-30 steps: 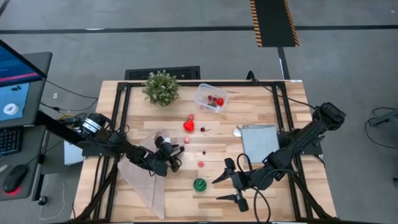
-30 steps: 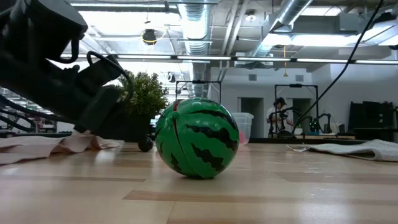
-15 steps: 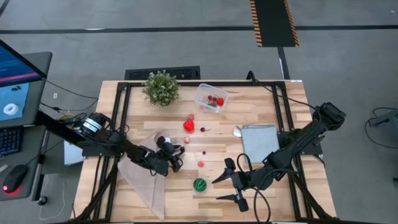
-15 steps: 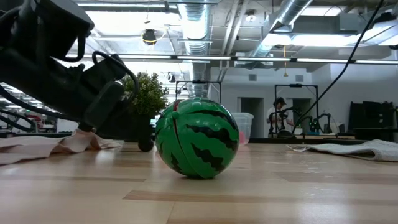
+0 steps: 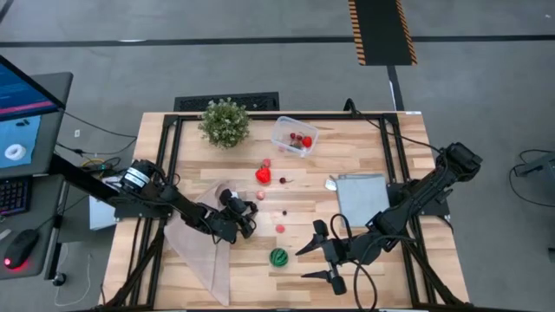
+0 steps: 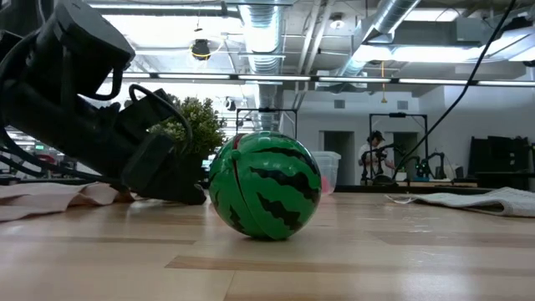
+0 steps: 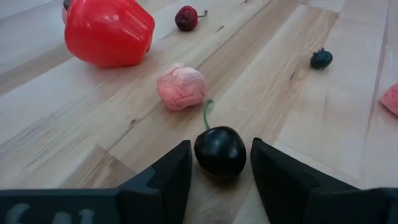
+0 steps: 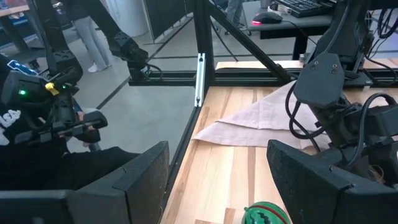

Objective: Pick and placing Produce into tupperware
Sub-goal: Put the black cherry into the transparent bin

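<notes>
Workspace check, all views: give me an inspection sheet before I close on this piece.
Surface: wooden table, dark frame rails.
Job's things: dark cherry between left fingers; pink piece, red pepper, watermelon ball loose; tupperware holds red pieces.
Clutter: potted plant, grey-blue sheet, pinkish cloth.
Grippers: left gripper open, straddling the cherry on the table; right gripper open, idle beside the ball.
Cables: black leads along both arms.
Surroundings: monitor left; person far behind.
</notes>
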`<move>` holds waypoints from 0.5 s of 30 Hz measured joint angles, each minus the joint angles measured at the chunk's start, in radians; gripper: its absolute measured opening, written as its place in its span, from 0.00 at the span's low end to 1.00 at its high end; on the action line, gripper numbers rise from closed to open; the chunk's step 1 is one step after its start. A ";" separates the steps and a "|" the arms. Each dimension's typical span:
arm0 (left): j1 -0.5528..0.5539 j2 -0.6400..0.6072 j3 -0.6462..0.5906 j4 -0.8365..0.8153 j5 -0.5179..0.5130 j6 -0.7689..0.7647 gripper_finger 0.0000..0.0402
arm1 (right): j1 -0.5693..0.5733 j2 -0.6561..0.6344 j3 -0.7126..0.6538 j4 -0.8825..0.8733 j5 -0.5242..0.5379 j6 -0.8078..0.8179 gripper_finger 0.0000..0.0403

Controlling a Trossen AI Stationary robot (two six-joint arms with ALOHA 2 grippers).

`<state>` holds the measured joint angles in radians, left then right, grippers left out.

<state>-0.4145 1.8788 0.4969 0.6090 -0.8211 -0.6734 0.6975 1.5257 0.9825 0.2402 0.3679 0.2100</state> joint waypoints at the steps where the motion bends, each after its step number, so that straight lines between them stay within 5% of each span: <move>1: 0.000 0.000 0.000 0.001 0.000 0.003 0.39 | 0.000 0.000 0.000 0.000 0.000 0.000 0.73; 8: -0.006 0.004 -0.001 0.033 0.004 0.060 0.38 | 0.000 0.000 0.000 0.000 0.000 0.000 0.73; 15: -0.011 0.004 -0.001 0.046 0.014 0.073 0.23 | 0.000 0.000 0.000 0.000 0.000 0.000 0.73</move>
<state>-0.4252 1.8832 0.4958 0.6552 -0.8074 -0.6006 0.6975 1.5253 0.9825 0.2405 0.3678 0.2102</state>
